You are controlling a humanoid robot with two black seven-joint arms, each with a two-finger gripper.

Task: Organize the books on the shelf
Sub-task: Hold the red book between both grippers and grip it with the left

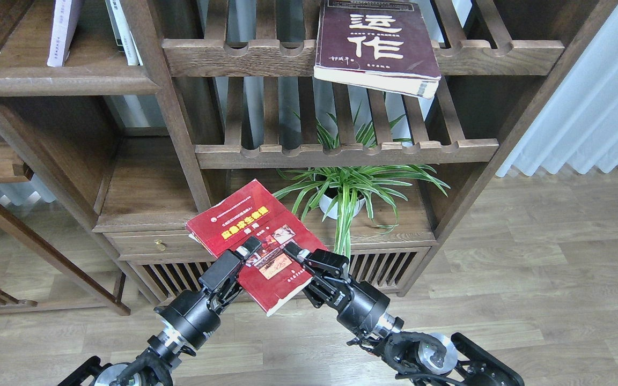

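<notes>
Maroon book (pixel 377 45) reads "运作"; red book's (pixel 258 236) yellow title illegible.

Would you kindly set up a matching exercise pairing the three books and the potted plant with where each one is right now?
Things:
1. red book
2. maroon book
3. lavender-white book
4. potted plant

Places:
A. upright on the solid shelf at upper left
B. on the low ledge under the slatted racks
C. lying on the upper slatted rack, overhanging its front rail
D. between the left gripper and right gripper

Pairs: 1-D, 2-C, 3-A, 4-B
</notes>
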